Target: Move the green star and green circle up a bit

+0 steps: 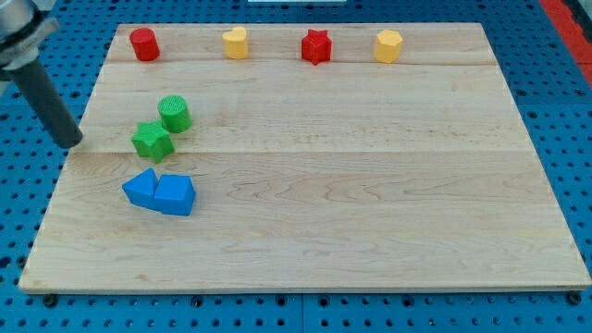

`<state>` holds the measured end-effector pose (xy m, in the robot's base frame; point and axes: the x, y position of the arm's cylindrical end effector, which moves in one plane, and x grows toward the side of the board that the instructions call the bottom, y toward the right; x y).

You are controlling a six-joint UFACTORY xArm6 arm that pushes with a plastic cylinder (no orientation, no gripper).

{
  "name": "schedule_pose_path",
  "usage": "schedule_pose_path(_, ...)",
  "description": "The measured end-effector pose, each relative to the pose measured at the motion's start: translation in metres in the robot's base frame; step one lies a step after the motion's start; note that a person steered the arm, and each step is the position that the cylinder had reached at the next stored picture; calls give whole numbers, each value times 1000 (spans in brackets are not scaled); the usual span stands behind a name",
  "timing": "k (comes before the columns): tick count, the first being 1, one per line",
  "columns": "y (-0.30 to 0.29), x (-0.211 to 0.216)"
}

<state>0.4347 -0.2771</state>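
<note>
Green star [152,141] and green circle [174,113] sit together on the left part of the board [370,185], the circle just above and to the right of the star, the two touching or nearly so. My tip [70,141] is down at the board's left edge, level with the star and to its left, with bare wood between them; it touches neither block. The rod slants up from the tip toward the view's top left corner. It carries no jaws, so nothing is held or clamped: it is a plain dark rod end.

Just below the star lie two blue blocks pressed against each other: a blue block [141,188] on the right, roughly pentagon-like though I cannot be sure of its shape, and a blue triangle [175,196] on the left. They sit near the star but apart from it.

Along the top edge, well apart from the green pair, stands a row of four: a red cylinder [143,43] at the left, a yellow heart [236,43], a red star [316,46] and a yellow hexagon [388,45]. Around the board runs a blue pegboard [555,111].
</note>
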Motion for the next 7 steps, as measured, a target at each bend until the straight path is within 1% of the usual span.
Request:
schedule_pose_path(2, 0, 4)
schedule_pose_path(4, 43, 48)
schedule_pose_path(5, 83, 21)
schedule_pose_path(6, 127, 13)
schedule_pose_path(7, 131, -26)
